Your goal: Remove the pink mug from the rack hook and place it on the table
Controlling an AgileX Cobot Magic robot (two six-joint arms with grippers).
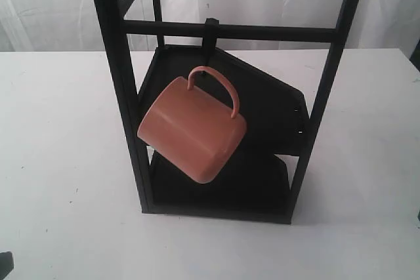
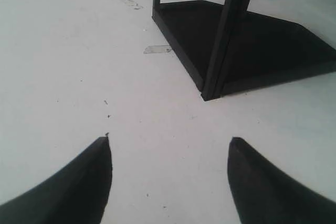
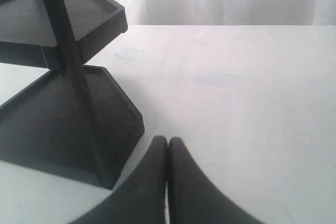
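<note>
The pink mug (image 1: 191, 129) hangs tilted by its loop handle from the rack hook (image 1: 209, 39) on the crossbar of the black rack (image 1: 123, 90); it shows only in the exterior view. My left gripper (image 2: 169, 142) is open over the bare white table (image 2: 63, 51), short of the rack's base corner (image 2: 209, 94), with nothing between its fingers. My right gripper (image 3: 168, 141) is shut on nothing, low over the table (image 3: 236, 87) beside the rack's lower tray (image 3: 63, 119). Neither gripper appears whole in the exterior view.
The rack has two black trays, an upper one (image 3: 79, 9) and a lower one, and stands mid-table. A white curtain (image 1: 52, 4) hangs behind the table. A small tape mark (image 2: 157, 49) lies on the table near the rack base.
</note>
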